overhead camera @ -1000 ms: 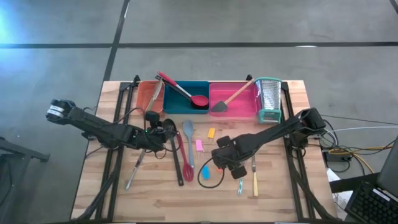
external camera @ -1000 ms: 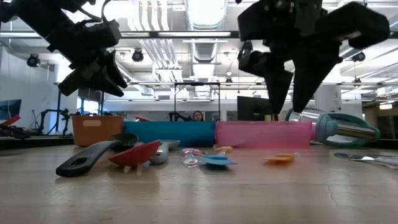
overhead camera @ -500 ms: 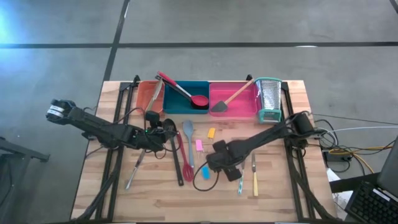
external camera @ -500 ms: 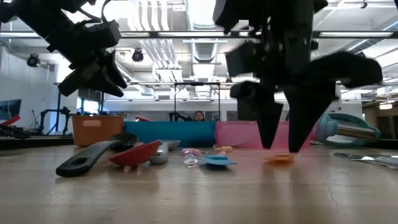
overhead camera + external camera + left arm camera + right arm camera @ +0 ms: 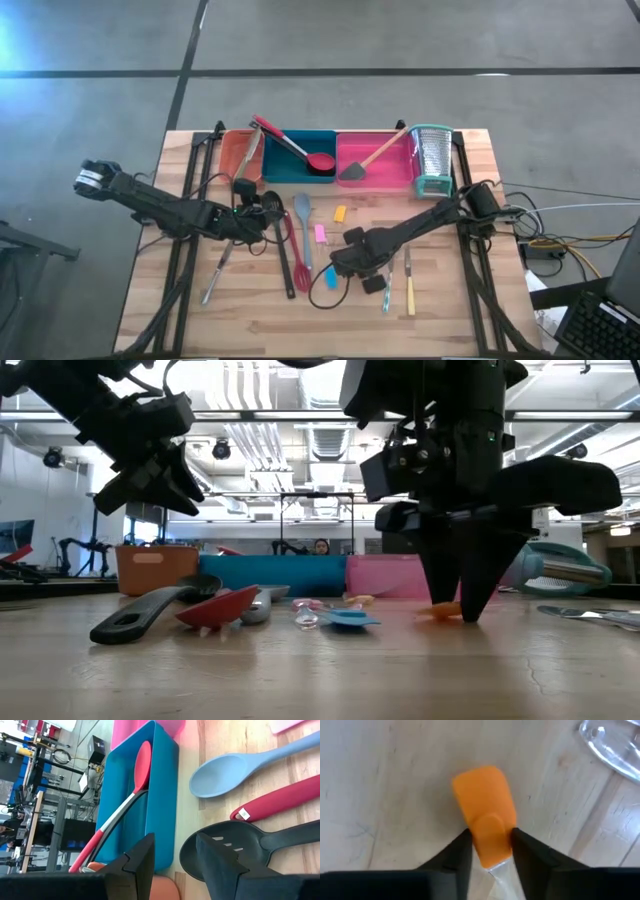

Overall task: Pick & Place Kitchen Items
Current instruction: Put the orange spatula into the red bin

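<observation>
The right gripper (image 5: 487, 851) is down at the table near its middle, its two dark fingers closed narrowly against the neck of a small orange spatula (image 5: 484, 810) that lies flat on the wood; in the low view the fingertips reach the tabletop with the orange piece between them. Just left of it in the high view lie a small blue tool (image 5: 330, 276) and a small pink tool (image 5: 320, 233), with a small yellow tool (image 5: 340, 213) farther back, one of each. To the right lie two slim utensils side by side, one with a yellow handle (image 5: 410, 292). Further left lie a grey-blue spoon (image 5: 302, 222), a red-handled utensil (image 5: 299, 268), a black slotted spoon (image 5: 235, 849) and metal tongs (image 5: 219, 268). The left gripper (image 5: 252, 214) hangs above the black slotted spoon with its fingers partly apart and nothing between them. Along the far edge stand three trays in a row: the orange tray (image 5: 232, 158) on the left with a metal utensil leaning in it, the teal tray (image 5: 285, 170) in the middle holding one red spoon (image 5: 295, 146) and a black utensil under it, and the pink tray (image 5: 392, 172) on the right holding one wooden-handled spatula (image 5: 372, 157). One metal box grater (image 5: 432, 160) stands just right of the pink tray
</observation>
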Motion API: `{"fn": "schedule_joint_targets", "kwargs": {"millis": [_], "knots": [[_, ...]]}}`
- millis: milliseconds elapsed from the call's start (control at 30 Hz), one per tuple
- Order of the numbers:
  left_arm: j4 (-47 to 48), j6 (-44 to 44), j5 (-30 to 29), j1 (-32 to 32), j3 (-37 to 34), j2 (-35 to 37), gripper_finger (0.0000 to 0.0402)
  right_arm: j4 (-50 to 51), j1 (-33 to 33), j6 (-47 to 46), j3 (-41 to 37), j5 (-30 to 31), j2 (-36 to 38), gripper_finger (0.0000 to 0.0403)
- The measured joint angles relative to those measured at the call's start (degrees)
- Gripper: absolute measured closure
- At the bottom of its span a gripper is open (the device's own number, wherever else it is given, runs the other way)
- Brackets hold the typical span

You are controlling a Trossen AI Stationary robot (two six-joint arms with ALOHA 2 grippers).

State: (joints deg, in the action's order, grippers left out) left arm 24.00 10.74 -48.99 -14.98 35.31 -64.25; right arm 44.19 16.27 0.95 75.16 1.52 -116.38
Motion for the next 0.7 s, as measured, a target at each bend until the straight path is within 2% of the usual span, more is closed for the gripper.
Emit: {"fn": "schedule_joint_targets", "kwargs": {"millis": [167, 400, 700], "knots": [[0.0, 0.0, -0.2, 0.0, 0.0, 0.0, 0.0252, -0.6, -0.1, 0.2, -0.2, -0.1, 2.3, 0.0377], [0.0, 0.0, -0.2, 0.0, 0.0, 0.0, 0.0252, 2.2, -1.1, 0.1, -0.4, 0.7, 8.3, 0.0384], [0.0, 0.0, -0.4, 0.0, 0.0, 0.0, 0.0252, 10.5, -4.3, 0.6, -0.3, 12.6, 19.1, 0.0384]]}}
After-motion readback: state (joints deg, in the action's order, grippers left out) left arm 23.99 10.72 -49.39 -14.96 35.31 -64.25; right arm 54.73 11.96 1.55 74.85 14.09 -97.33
